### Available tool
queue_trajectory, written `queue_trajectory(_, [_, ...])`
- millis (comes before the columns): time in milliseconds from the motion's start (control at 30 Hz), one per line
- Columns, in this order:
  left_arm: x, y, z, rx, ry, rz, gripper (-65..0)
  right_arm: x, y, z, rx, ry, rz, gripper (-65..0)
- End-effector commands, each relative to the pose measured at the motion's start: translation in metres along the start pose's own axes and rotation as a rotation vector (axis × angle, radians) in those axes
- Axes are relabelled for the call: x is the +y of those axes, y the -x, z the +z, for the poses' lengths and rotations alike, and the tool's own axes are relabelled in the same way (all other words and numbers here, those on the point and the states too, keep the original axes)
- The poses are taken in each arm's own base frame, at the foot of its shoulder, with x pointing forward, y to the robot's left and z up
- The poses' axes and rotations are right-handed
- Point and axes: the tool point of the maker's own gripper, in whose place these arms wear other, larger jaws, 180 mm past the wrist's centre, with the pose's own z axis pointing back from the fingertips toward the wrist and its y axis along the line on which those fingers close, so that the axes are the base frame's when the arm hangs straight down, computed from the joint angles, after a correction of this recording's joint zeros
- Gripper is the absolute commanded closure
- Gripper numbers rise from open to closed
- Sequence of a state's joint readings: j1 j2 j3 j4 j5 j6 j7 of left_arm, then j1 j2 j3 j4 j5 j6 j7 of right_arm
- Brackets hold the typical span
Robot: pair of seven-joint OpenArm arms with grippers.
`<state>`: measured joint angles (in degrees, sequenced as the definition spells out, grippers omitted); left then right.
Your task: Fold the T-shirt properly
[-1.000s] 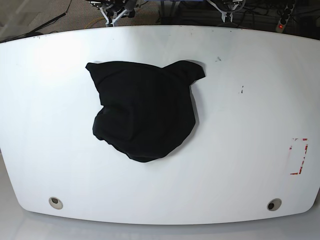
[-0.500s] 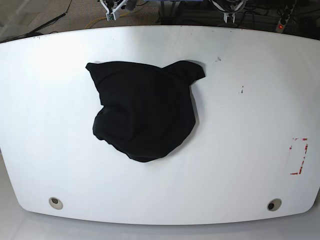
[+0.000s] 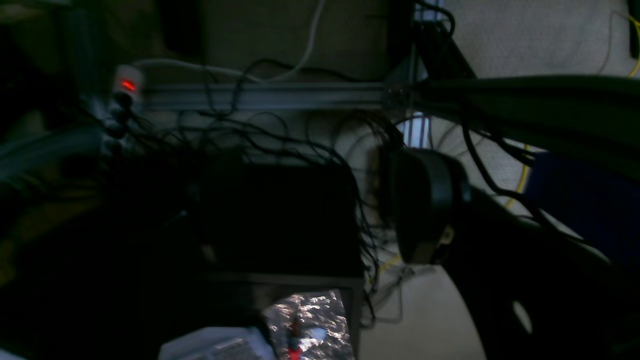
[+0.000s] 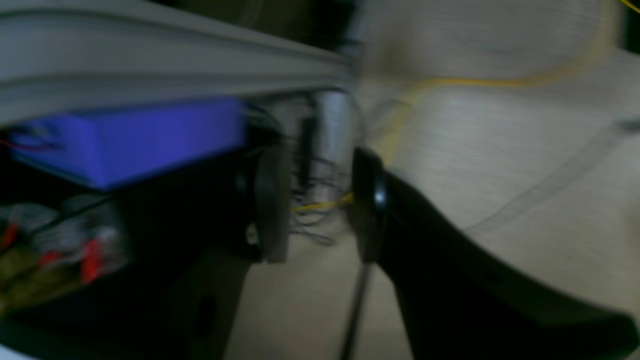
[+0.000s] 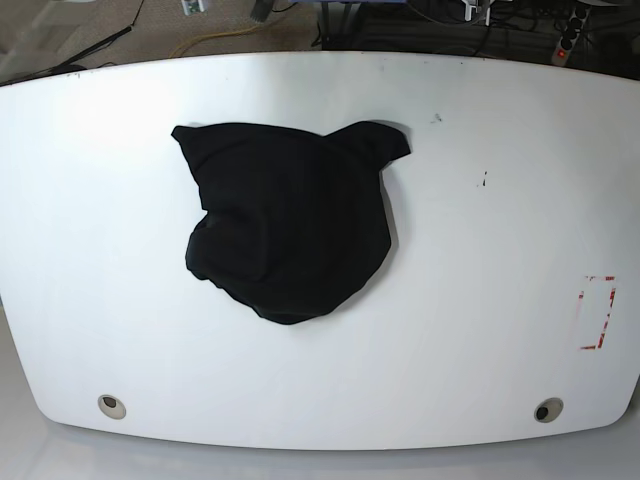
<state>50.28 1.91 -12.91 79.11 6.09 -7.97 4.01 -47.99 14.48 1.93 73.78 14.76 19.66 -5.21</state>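
Black cloth, the T-shirt [image 5: 285, 230], lies bunched in an uneven heap on the white surface [image 5: 480, 330], left of centre in the base view, with two sleeve-like corners pointing toward the far edge and a rounded lobe toward the near edge. Nothing touches it, and no fold is formed yet; judged from this lie, the garment needs spreading flat before any fold can be squared. Neither arm appears over the surface. Both wrist views face the floor and cabling beyond the far edge, which suggests the arms are clear of the cloth, though moving. Right end effector [image 4: 317, 205]: blurred, its two fingers standing apart with an empty gap between them, holding nothing. Left end effector: only one dark finger [image 3: 425, 205] is discernible in a dim view, so its opening cannot be told. A red-marked rectangle [image 5: 597, 312] sits near the surface's right edge, well apart from the shirt.
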Motion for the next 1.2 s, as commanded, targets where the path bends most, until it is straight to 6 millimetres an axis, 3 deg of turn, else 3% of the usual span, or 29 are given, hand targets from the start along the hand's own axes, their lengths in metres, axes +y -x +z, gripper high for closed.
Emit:
queue_trajectory(0, [0.002,-0.019,0.022,-0.066,-0.006,-0.028,-42.1,0.001,-0.015,0.023,-0.050,-0.005,0.030,-18.9])
queue_trajectory(100, [-0.014,-0.029,0.052,-0.103,0.034,-0.062,-42.1,0.007,-0.024,0.050,-0.079,-0.010,0.059,-18.9])
queue_trajectory(233, [-0.016,-0.048,0.081,-0.156,0.037,-0.084,-42.2,0.007,-0.039,0.079,-0.113,0.001,0.090,-18.9])
queue_trajectory(467, [-0.017,-0.099,0.113,-0.300,0.062,0.010,-42.6,-0.003,-0.099,0.115,-0.288,0.046,0.094,-18.9])
queue_trajectory(633, [-0.022,-0.131,0.109,-0.391,0.078,0.037,-42.6,-0.012,-0.147,0.129,-0.424,0.070,0.104,-18.7])
queue_trajectory(800, [-0.043,-0.170,0.098,-0.493,0.137,0.038,-44.9,-0.013,-0.190,0.130,-0.535,0.073,0.138,-18.7])
queue_trajectory(933, [-0.048,-0.200,0.093,-0.573,0.152,0.038,-53.7,-0.010,-0.210,0.130,-0.592,0.067,0.147,-19.2])
queue_trajectory(1067, [-0.063,-0.224,0.084,-0.585,0.206,-0.053,-54.2,0.000,-0.222,0.132,-0.589,0.056,0.178,-20.8])
queue_trajectory(1167, [-0.074,-0.241,0.077,-0.583,0.231,-0.140,-54.2,-0.004,-0.233,0.128,-0.583,0.069,0.184,-28.4])
